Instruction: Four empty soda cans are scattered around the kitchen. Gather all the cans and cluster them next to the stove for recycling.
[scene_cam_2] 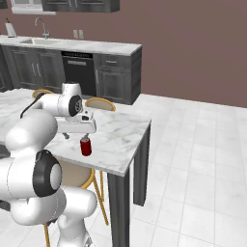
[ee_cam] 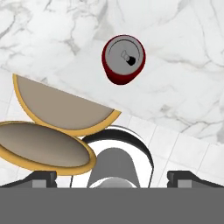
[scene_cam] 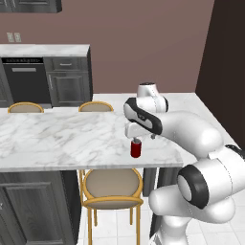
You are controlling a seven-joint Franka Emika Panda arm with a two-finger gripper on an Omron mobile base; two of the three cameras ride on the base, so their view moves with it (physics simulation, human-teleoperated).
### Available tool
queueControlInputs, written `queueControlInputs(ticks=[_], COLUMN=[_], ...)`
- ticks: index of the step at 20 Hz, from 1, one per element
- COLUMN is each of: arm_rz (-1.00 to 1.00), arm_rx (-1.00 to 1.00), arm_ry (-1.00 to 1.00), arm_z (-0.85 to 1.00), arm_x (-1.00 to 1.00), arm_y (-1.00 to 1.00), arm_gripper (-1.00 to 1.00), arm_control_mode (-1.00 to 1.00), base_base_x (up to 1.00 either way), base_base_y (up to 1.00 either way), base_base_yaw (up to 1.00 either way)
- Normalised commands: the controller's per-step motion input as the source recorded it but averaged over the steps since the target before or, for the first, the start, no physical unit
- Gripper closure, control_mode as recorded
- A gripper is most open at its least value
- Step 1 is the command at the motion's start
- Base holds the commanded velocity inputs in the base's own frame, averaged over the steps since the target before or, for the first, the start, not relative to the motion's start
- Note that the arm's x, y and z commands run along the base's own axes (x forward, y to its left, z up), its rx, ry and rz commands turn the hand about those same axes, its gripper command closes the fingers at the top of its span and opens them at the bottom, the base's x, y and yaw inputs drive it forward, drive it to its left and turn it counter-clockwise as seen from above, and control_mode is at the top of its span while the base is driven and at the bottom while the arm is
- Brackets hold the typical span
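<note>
A dark red soda can (scene_cam: 136, 149) (scene_cam_2: 86, 146) with a silver top stands upright on the white marble island counter (scene_cam: 57, 139) (scene_cam_2: 120, 135), close to its front edge and right end. My gripper (scene_cam: 136, 135) (scene_cam_2: 77, 135) hangs just above it, pointing down, open and holding nothing. From the hand camera the can (ee_cam: 124, 59) is seen from above in the upper middle, away from the spread gripper (ee_cam: 113, 178). The stove is out of view.
A round tan stool (scene_cam: 112, 185) (ee_cam: 48, 146) with a gold frame stands under the counter's front edge below the can. Two more stools (scene_cam: 95, 106) sit at the far side. Dark cabinets, a dishwasher (scene_cam_2: 79, 72) and a sink (scene_cam_2: 36, 41) line the back wall.
</note>
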Motion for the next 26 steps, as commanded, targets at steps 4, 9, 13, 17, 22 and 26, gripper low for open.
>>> queueControlInputs(ticks=[4,9,13,17,22,26], arm_rz=[0.00,0.00,0.00,0.01,0.01,0.01], arm_rx=[0.00,0.00,0.00,0.00,0.00,0.00], arm_ry=[0.00,0.00,0.00,0.00,0.00,0.00], arm_z=[-0.08,-0.10,-0.09,-0.10,-0.12,-0.13], arm_x=[0.13,0.12,0.12,0.12,0.13,0.12], arm_y=[0.00,0.00,0.00,0.00,0.01,0.02], arm_gripper=[-1.00,-1.00,-1.00,-1.00,-1.00,-1.00], arm_control_mode=[-1.00,-1.00,-1.00,-1.00,-1.00,-1.00], base_base_x=[0.00,0.00,0.00,0.00,0.00,0.00], base_base_y=[0.00,0.00,0.00,0.00,0.00,0.00], base_base_yaw=[0.00,0.00,0.00,0.00,0.00,0.00])
